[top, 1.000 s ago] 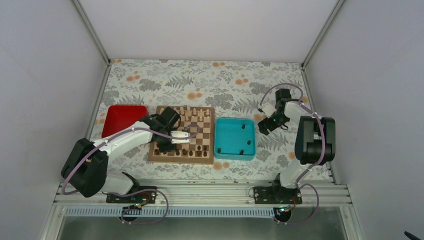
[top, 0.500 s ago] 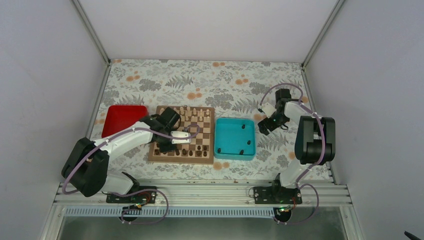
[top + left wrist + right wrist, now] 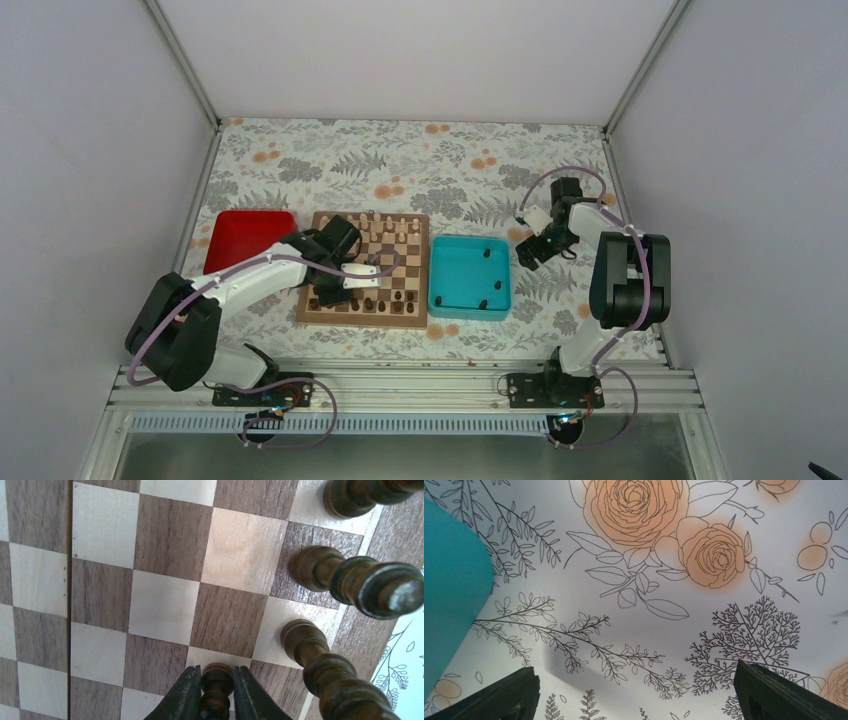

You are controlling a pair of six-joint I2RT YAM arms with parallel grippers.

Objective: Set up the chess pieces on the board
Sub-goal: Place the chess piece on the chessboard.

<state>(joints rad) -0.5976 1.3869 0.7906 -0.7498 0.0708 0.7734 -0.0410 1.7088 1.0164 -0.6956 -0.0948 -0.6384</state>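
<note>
1. There was one board (image 3: pixel 400 322).
2. There were two trays: one red tray (image 3: pixel 240 240) and one teal tray (image 3: pixel 468 272).
3. At least four dark chess pieces (image 3: pixel 312 645) stood on the board in the left wrist view.
4. Four dark specks, apparently further pieces, lay in the teal tray.
5. The pale pieces (image 3: pixel 385 228) on the board were too small to count.
6. There were two arms (image 3: pixel 240 285).

The board (image 3: pixel 170 535) is wood with open grain, its light and dark squares satin-finished. The dark chess pieces (image 3: pixel 320 570) and the pawn (image 3: pixel 216 690) are turned wood, faintly glossy, one top scuffed. The left gripper (image 3: pixel 217 670) has matt black fingers (image 3: pixel 187 697), seemingly plastic. The teal tray (image 3: pixel 449 580) is smooth plastic. The floral table cover (image 3: pixel 574 645) is matt.
</note>
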